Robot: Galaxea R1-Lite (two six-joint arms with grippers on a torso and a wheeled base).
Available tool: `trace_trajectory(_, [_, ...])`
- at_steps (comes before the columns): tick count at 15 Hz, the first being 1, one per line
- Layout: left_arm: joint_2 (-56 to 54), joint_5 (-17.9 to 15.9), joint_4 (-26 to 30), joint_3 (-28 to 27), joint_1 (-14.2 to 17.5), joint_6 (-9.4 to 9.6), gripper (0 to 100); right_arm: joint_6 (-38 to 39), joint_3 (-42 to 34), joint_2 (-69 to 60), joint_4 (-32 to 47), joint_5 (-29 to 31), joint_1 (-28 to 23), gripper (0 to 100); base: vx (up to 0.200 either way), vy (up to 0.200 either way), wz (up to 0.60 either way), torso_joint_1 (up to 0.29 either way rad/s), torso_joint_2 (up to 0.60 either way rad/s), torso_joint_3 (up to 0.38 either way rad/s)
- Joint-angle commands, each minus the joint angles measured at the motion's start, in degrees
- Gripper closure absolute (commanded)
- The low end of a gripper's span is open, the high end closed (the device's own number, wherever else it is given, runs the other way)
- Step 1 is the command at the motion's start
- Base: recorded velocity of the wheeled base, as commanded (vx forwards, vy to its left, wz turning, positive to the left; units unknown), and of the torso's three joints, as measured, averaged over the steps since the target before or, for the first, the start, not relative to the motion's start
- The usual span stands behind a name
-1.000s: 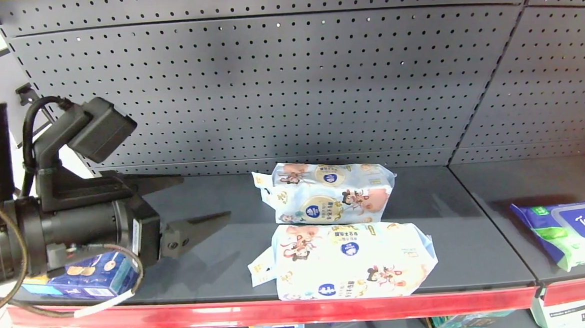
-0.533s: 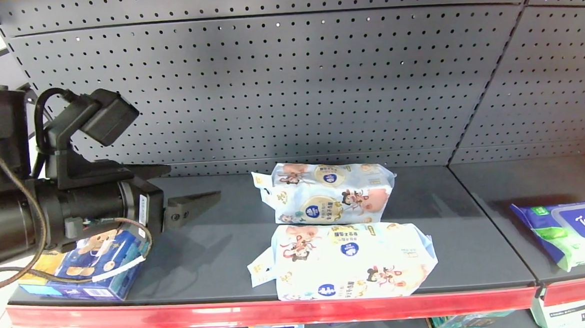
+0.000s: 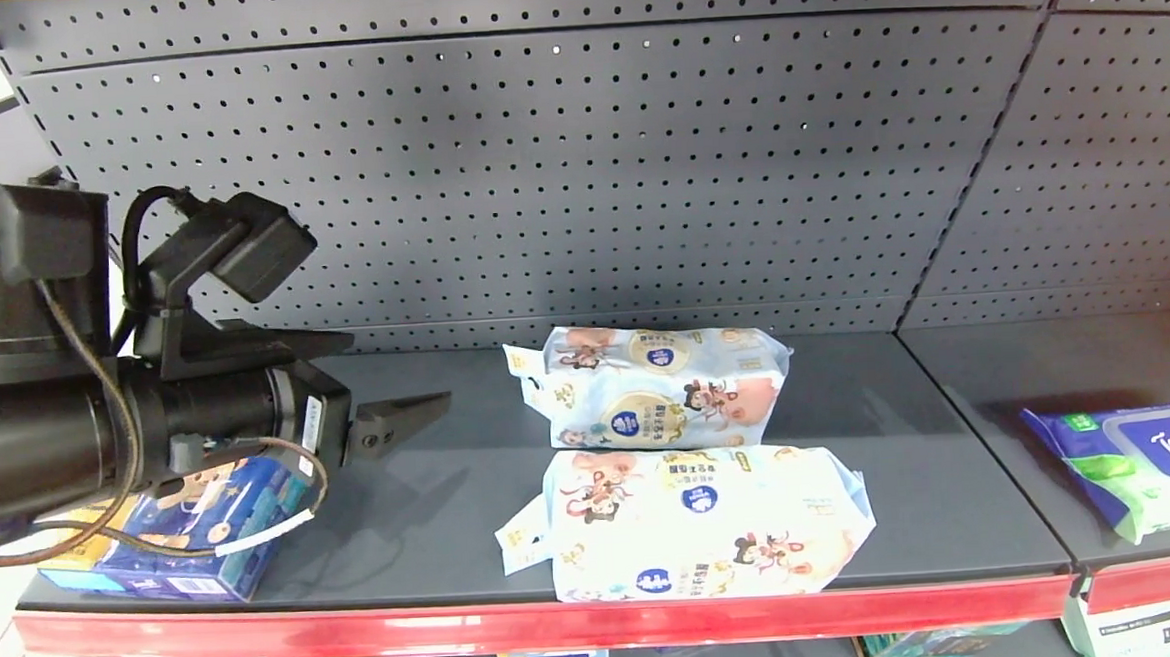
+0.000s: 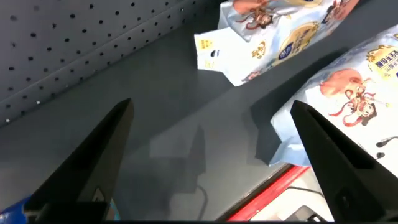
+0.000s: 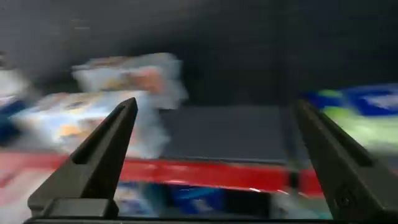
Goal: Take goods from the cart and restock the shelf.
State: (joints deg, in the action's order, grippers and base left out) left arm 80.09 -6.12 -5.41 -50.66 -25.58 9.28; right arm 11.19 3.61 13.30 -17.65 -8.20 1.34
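Blue bear-printed box (image 3: 190, 534) beside splayed left end effector (image 3: 399, 370), cartoon-printed pack (image 3: 700, 523) nearby

Brand lettering on blue wipes pack (image 3: 1143, 464); illegible print on cartoon packs (image 3: 700, 518)

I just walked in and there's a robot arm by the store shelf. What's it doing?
The robot is restocking a shelf. Its left end effector hovers open and empty over the shelf, with the arm passing above a blue box that lies at the front left corner. A cartoon-printed pack lies flat in the middle, with a second pack in front of it. The right end effector is open and empty too.
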Motion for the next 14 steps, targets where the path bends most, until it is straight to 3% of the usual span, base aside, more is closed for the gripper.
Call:
trace_trajectory(1, [1.21,0.06,0.05,-0.93,-0.18,0.13,0,-4.86,6.32,0.94,8.95,14.88,9.47,0,0.000,0.000,0.00,0.000,0.00,0.000])
trace_trajectory(3, [1.21,0.06,0.05,-0.14,0.53,-0.49,0,-5.30,9.31,3.84,12.03,15.59,10.52,0,0.000,0.000,0.00,0.000,0.00,0.000])
trace_trajectory(7, [-0.81,-0.03,-0.39,3.20,0.26,-0.49,0,-6.62,6.94,5.95,15.02,17.52,7.62,0,0.000,0.000,0.00,0.000,0.00,0.000])
trace_trajectory(9, [-4.15,1.29,-3.46,6.02,0.70,-0.40,0,-6.62,7.55,8.76,15.89,16.82,8.85,0,0.000,0.000,0.00,0.000,0.00,0.000])
trace_trajectory(11, [-6.00,7.97,-11.02,11.11,1.76,-0.58,0,-6.36,11.51,15.62,15.81,18.75,6.83,0,0.000,0.000,0.00,0.000,0.00,0.000])
trace_trajectory(14, [-2.66,9.11,-22.62,12.34,2.20,-0.84,0,-7.41,12.65,23.44,12.64,18.58,5.69,0,0.000,0.000,0.00,0.000,0.00,0.000])
